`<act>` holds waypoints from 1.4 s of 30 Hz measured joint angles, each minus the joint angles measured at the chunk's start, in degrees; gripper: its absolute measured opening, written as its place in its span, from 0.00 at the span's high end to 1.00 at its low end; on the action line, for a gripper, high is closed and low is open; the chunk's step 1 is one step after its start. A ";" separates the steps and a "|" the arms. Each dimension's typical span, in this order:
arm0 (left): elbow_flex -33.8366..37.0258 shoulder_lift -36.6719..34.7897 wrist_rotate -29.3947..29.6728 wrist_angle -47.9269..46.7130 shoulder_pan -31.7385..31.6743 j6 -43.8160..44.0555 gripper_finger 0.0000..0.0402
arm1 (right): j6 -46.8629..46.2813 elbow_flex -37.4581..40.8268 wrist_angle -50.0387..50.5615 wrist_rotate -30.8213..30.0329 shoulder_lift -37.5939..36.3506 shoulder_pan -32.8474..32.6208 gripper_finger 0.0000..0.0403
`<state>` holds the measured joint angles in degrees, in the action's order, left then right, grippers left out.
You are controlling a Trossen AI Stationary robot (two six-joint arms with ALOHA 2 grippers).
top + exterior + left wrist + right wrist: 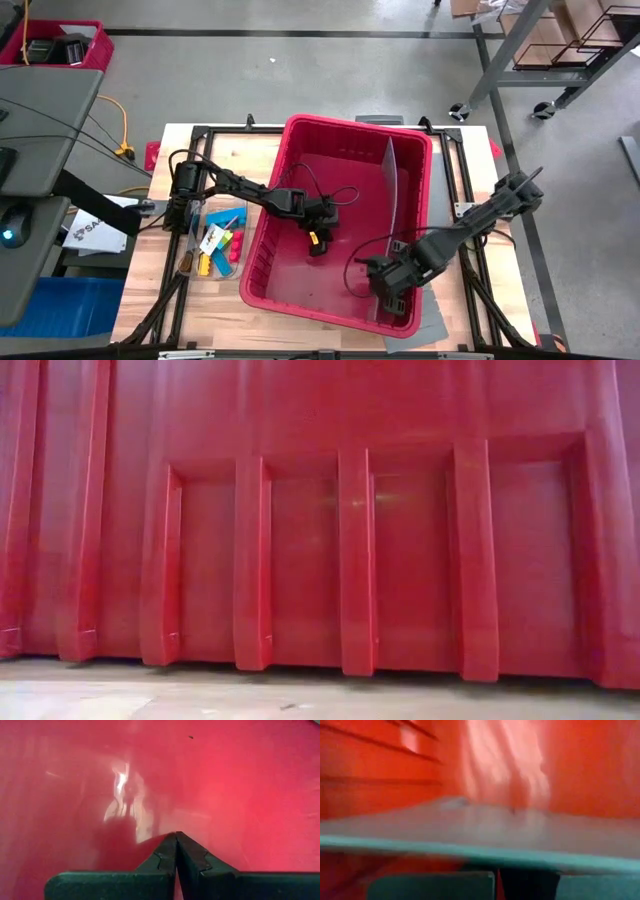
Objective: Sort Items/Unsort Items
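Note:
The items [215, 245], small blue, yellow and red pieces with a white tag, lie on the wooden table left of the large red bin [300, 135]. None of them shows inside the bin. My left gripper [176, 836] is shut and empty, pointing down at the bin's bare floor near its middle [318, 240]. My right gripper [390, 298] hangs over the bin's near right corner, at a clear panel [480, 827] that stands upright there. Its fingers are blurred and partly hidden behind the panel's edge. My right gripper stands at the clear panel's edge [485, 852], coming from above. Whether it touches the panel I cannot tell. My left gripper touches the bin's floor.
A clear divider [391, 185] stands upright in the bin's right half. The bin's ribbed outer wall [320, 540] fills the low view. Black frame rails [200, 135] run along the table's edges. A dark desk [40, 110] stands beyond the table's left side.

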<state>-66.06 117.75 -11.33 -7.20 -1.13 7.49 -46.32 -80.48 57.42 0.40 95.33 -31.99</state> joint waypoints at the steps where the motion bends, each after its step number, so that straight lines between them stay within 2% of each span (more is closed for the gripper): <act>1: 0.00 0.00 0.02 -0.02 0.00 0.28 1.00 | -0.12 -0.12 -0.42 -0.16 0.03 0.00 1.00; 12: -0.02 0.09 0.04 0.61 -0.07 0.44 1.00 | -0.97 -2.49 7.04 2.61 0.37 -0.65 1.00; 20: 0.02 0.11 -0.26 0.96 -0.48 0.48 1.00 | 4.03 -3.05 6.35 -0.90 1.45 0.84 1.00; 27: 0.02 0.11 -0.21 1.01 -0.70 0.84 1.00 | 8.87 -2.98 0.56 -1.50 2.99 3.78 1.00; 36: 0.00 0.11 0.20 1.22 -0.74 1.91 1.00 | 8.62 -3.46 1.98 -0.80 2.81 3.83 1.00; 42: -0.02 0.11 0.13 1.22 -0.74 1.42 1.00 | 4.74 -3.49 4.15 0.07 2.21 3.43 1.00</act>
<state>-66.08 117.86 -11.21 -5.98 -1.87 8.91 -41.58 -83.96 61.58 0.47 97.54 -28.56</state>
